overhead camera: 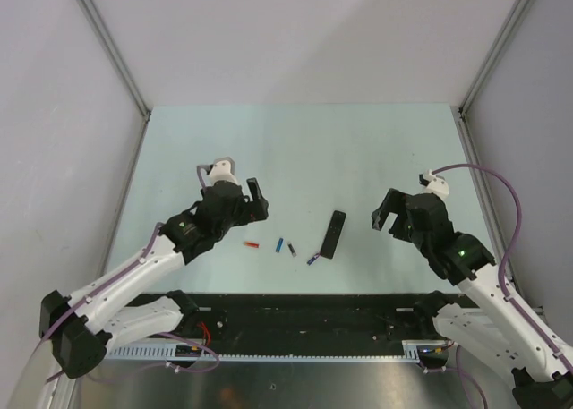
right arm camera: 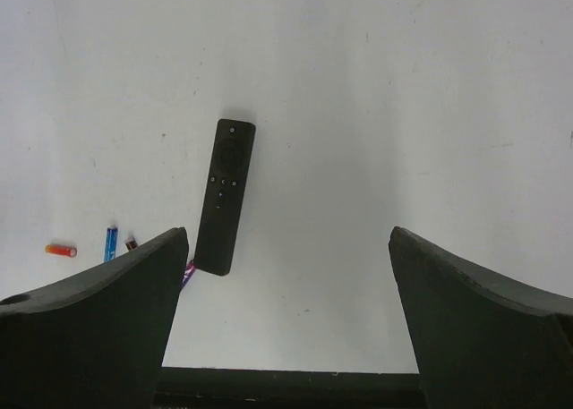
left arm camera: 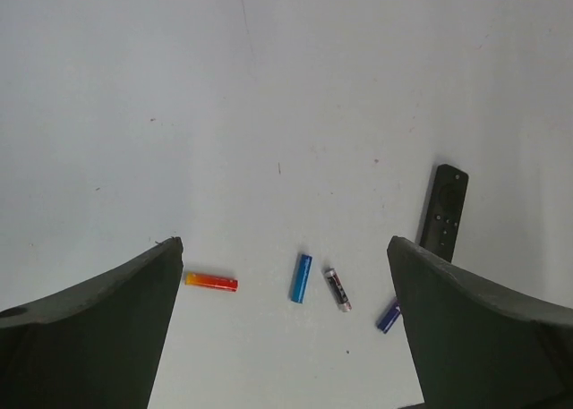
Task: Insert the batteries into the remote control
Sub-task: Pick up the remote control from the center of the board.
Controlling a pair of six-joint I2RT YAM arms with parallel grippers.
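Pale mint-green tabletop (overhead camera: 295, 149) enclosed by plain grey walls (overhead camera: 295, 33) and aluminium corner posts (overhead camera: 112, 46); both grippers are held wide open and empty.

The slim flat black rectangular remote control (overhead camera: 333, 234) is laid button-side up near the table's middle, its length set along the 1-to-7 o'clock line in the top view. Four small cylinders are spread at its 8 to 9 o'clock: a violet-blue battery (overhead camera: 312, 259) just beside its near end, then a black silver-tipped battery (left arm camera: 337, 289), a bright blue battery (left arm camera: 301, 277) and an orange-red battery (left arm camera: 211, 282). The left gripper (left arm camera: 285, 243) is poised at the remote's 9 o'clock, the right gripper (right arm camera: 286, 234) at its 3 o'clock.
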